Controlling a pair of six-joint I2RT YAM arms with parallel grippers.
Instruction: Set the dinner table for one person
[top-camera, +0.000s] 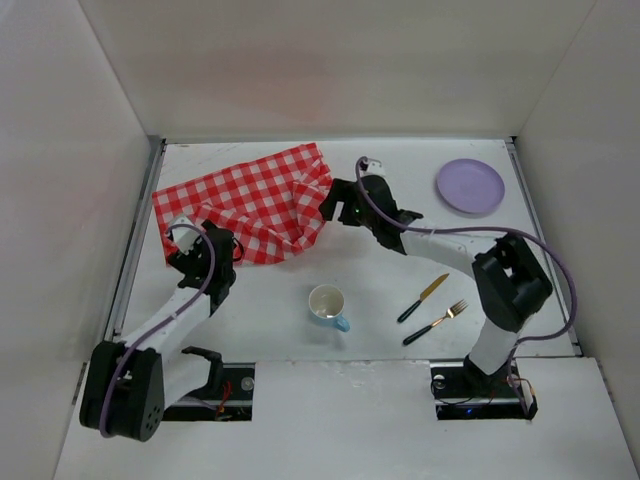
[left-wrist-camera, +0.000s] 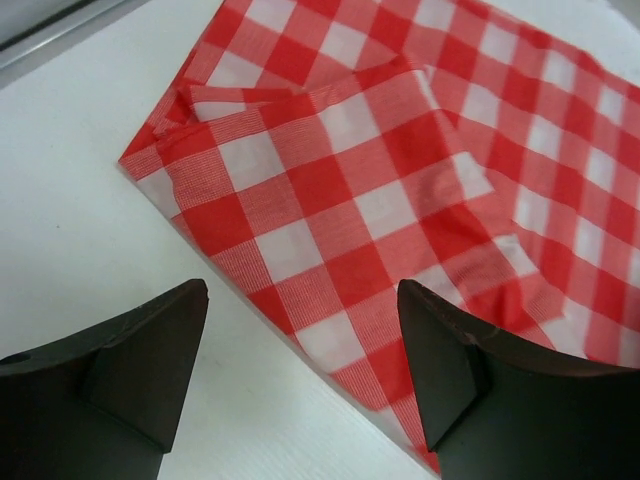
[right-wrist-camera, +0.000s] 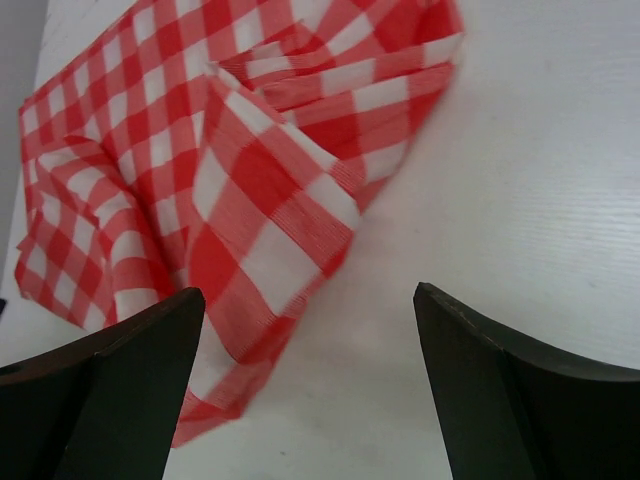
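Dinner table: white matte surface, spans the whole work area under both arms; everything else lies on it.
Checked cloth: red and white, far-left part of the table, rumpled, with folds bunched along its right edge.
Left gripper: fingers spread apart, nothing between them; it hovers at the cloth's near-left corner, which lies flat on the table below the gap.
Right gripper: fingers wide apart and gripping nothing, at the cloth's folded right edge. A fold reaches toward one finger; contact possible, cannot tell from this angle.
Plate: lilac, far-right corner, well apart from the cloth.
Mug: white with a blue handle, upright, near middle of the table.
Knife and fork: dark handles, gold ends, side by side right of the mug, not touching.
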